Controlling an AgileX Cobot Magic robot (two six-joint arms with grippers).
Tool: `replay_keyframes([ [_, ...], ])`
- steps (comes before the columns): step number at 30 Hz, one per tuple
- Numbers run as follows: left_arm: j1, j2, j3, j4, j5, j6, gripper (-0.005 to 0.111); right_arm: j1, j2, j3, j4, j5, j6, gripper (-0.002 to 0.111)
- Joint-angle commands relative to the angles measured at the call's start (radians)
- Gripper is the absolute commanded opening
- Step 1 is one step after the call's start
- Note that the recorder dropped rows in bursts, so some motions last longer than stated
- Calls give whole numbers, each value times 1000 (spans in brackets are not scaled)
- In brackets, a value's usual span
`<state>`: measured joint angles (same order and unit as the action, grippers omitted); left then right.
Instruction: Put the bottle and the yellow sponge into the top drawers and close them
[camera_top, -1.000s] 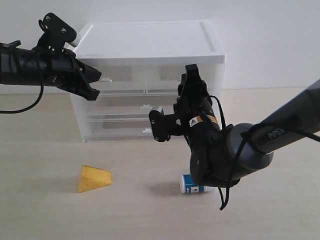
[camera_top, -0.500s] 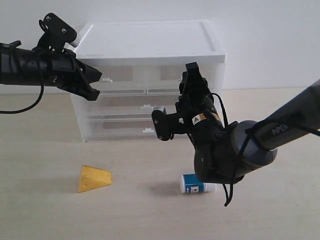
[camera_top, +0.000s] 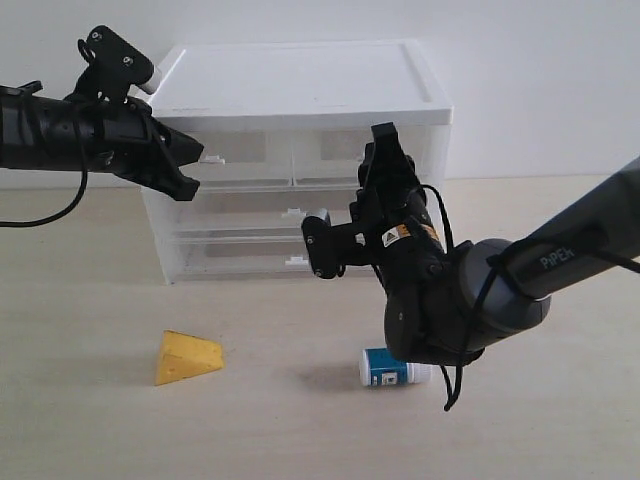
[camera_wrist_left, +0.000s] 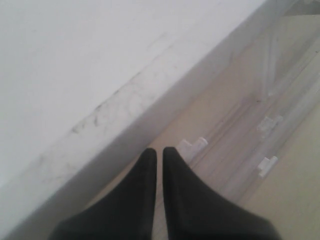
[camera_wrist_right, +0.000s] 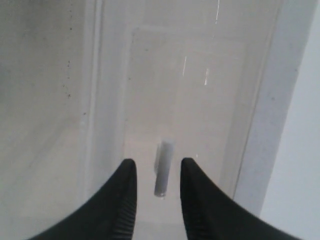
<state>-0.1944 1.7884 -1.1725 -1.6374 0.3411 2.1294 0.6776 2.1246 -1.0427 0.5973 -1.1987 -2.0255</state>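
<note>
Right arm has shifted slightly over the last second, so you now see a bit more of the bottle (camera_top: 385, 367) beneath it. Left arm, bottle and sponge (camera_top: 186, 357) have not moved.

Left pincer (camera_wrist_left: 158, 151): fingers almost together with only a thin slit between them, nothing held. It sits just below the top lip of the cabinet (camera_top: 300, 85). Its tips are just beside the left tab (camera_wrist_left: 193, 145); you cannot tell from the wrist view whether they touch it.

Right pincer (camera_wrist_right: 158, 162): fingers apart, one on each side of the right tab (camera_wrist_right: 163, 172). A gap shows on both sides, so it is not clamped.

Top drawers (camera_top: 245, 160): both look flush with the cabinet front in the exterior view.

Bottle: lying on its side on the surface (camera_top: 100, 420), in front of the cabinet and partly hidden by the right arm.

Sponge: resting on the surface in front of the cabinet's left corner, well apart from the bottle. Neither pincer is near it.
</note>
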Motion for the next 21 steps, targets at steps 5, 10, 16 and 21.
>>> replay_keyframes([
  [5, 11, 2, -27, -41, -79, 3, 4, -28, 1, -35, 7, -22, 5, 0],
  [10, 11, 2, -27, -41, -79, 3, 4, -28, 1, -35, 7, -22, 5, 0],
  [16, 11, 2, -27, -41, -79, 3, 4, -28, 1, -35, 14, -22, 5, 0],
  [21, 11, 2, -27, -41, -79, 3, 4, -28, 1, -35, 31, -22, 5, 0],
])
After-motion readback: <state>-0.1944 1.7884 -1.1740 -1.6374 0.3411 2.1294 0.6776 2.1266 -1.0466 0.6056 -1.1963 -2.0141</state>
